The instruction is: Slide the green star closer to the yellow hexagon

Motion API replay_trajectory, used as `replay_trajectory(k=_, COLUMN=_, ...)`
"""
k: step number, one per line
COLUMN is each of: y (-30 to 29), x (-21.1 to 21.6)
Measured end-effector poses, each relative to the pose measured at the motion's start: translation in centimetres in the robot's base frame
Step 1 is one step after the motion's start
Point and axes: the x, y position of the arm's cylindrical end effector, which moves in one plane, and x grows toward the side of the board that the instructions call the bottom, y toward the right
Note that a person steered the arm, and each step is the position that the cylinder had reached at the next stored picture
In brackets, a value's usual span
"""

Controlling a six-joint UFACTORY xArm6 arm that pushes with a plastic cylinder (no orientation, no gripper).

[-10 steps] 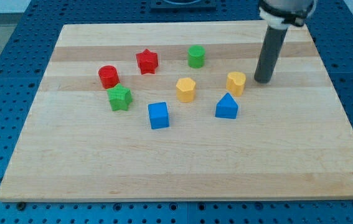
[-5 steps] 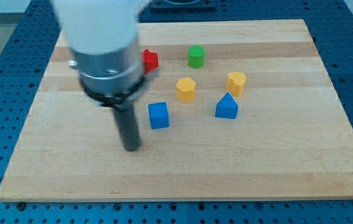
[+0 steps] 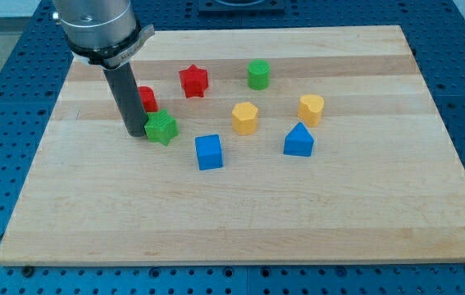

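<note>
The green star (image 3: pixel 162 129) lies on the wooden board (image 3: pixel 240 213), left of centre. My tip (image 3: pixel 134 131) stands on the board right at the star's left side, touching or nearly touching it. The yellow hexagon (image 3: pixel 245 118) lies to the star's right, near the board's middle, well apart from it. The rod partly hides a red cylinder (image 3: pixel 147 99) just behind it.
A red star (image 3: pixel 193 81) and a green cylinder (image 3: pixel 257 74) lie toward the view's top. A blue cube (image 3: pixel 208 152) sits right of the green star and below it. A blue block with a peaked top (image 3: pixel 298 141) and a yellow heart-like block (image 3: pixel 311 109) lie at the right.
My tip swept from the board's upper right to the lower left, then up to the green star's left side. The green star has shifted slightly to the right.
</note>
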Motion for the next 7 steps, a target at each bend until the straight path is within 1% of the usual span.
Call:
replay_trajectory(k=1, y=1.6, x=0.0)
replay_trajectory(k=2, y=5.7, x=0.0)
replay_trajectory(k=3, y=7.5, x=-1.8)
replay_trajectory(k=4, y=7.5, x=-3.1)
replay_trajectory(k=5, y=7.1, x=-3.1)
replay_trajectory(k=6, y=4.6, x=-2.9)
replay_trajectory(k=7, y=4.1, x=-0.5)
